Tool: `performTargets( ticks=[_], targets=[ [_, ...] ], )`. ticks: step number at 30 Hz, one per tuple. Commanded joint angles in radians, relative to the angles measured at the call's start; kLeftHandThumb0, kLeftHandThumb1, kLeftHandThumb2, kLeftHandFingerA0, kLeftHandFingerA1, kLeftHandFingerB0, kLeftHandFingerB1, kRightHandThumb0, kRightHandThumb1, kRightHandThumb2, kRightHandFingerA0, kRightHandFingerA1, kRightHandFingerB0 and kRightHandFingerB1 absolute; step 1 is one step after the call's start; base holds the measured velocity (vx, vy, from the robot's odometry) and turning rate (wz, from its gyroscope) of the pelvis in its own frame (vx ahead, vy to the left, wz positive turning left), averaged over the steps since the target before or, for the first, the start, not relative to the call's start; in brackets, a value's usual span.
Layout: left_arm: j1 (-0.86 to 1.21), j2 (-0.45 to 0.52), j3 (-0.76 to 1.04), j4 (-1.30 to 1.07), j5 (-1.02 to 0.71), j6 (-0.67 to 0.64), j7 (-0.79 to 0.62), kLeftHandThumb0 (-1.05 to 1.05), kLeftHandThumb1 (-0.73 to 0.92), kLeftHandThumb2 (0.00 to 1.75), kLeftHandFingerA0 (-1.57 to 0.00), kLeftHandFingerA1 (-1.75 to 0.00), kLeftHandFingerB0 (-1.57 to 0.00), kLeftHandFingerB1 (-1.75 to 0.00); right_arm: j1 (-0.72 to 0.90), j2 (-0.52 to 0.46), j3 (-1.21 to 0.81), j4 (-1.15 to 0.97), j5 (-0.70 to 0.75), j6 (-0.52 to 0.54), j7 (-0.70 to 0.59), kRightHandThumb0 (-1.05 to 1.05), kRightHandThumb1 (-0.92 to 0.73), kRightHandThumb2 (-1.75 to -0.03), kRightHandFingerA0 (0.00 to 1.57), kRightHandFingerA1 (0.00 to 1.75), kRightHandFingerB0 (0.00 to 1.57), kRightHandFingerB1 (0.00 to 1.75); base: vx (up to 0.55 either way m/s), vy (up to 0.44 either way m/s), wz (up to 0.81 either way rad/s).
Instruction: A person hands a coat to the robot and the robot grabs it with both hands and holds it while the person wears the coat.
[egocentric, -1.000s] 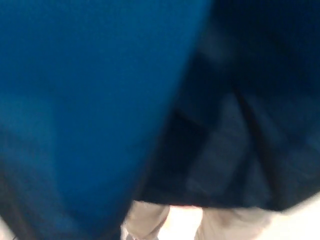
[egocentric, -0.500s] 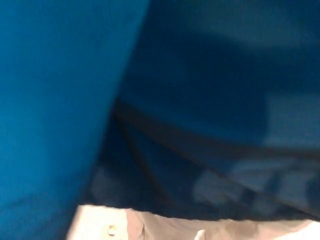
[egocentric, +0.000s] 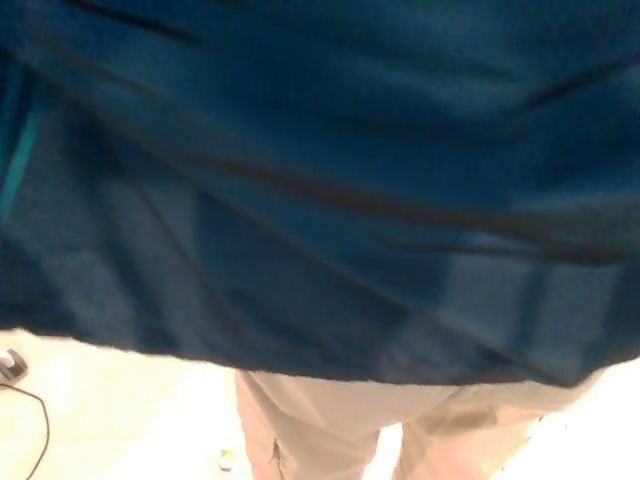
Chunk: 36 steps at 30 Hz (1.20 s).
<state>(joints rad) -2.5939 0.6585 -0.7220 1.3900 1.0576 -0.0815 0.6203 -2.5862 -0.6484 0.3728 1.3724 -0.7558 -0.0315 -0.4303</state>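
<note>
One garment fills nearly the whole head view: the coat (egocentric: 320, 180), dark blue cloth, hanging close before the camera and blurred by nearness. Catalogue of what shows follows.

Item, coat. Spread wide across the picture from edge to edge, its lower hem running as an uneven line low in the picture, sagging a little toward the middle and right. Folds and dark seam lines cross it slantwise. A thin brighter teal strip (egocentric: 18, 165) shows at the far left edge, perhaps a lining or trim; too blurred to say. Judged reason for the placing: cloth raised this high and this flat before the head suits a coat held up and open for someone to step into.

Item, person's legs (egocentric: 330, 430). Pale trousers, seen only below the hem, at the bottom middle of the picture. They stand just behind the coat, which fits a wearer close against it; whether arms are in the sleeves cannot be told.

Item, floor (egocentric: 120, 420). Pale, overexposed, visible at lower left and lower right.

Item, dark cable (egocentric: 40, 435). Thin loop on the floor at lower left, with a small dark object (egocentric: 10, 365) above it at the picture's edge; unrelated to the work, it seems.

Item, robot's hands. Neither the left nor the right shows anywhere; the coat covers where they would be. Whether their fingers are spread or pinching the cloth cannot be told from this view.

Stage, as a judgement: holding, mid-task.
</note>
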Motion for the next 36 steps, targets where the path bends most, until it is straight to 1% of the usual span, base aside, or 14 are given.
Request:
performTargets(
  ticks=[1, 36],
  targets=[
    [-0.016, 0.004, 0.0, 0.0, 0.013, 0.036, -0.004, -0.52, 0.54, 0.94, -1.17, -1.41, -0.73, -1.12, -0.017, -0.002, -0.004, -0.009, 0.0, 0.004, -0.028, -0.43, -0.66, -0.66, 0.9, 1.67, 0.7, 1.43, 0.0, 0.0, 0.0],
    [-0.012, 0.01, -0.002, -0.001, 0.012, 0.036, -0.005, -0.52, 0.54, 0.94, -1.17, -1.41, -0.73, -1.12, -0.016, 0.005, -0.006, -0.009, 0.0, 0.003, -0.027, -0.43, -0.66, -0.66, 0.9, 1.67, 0.7, 1.43, 0.0, 0.0, 0.0]
  ],
)
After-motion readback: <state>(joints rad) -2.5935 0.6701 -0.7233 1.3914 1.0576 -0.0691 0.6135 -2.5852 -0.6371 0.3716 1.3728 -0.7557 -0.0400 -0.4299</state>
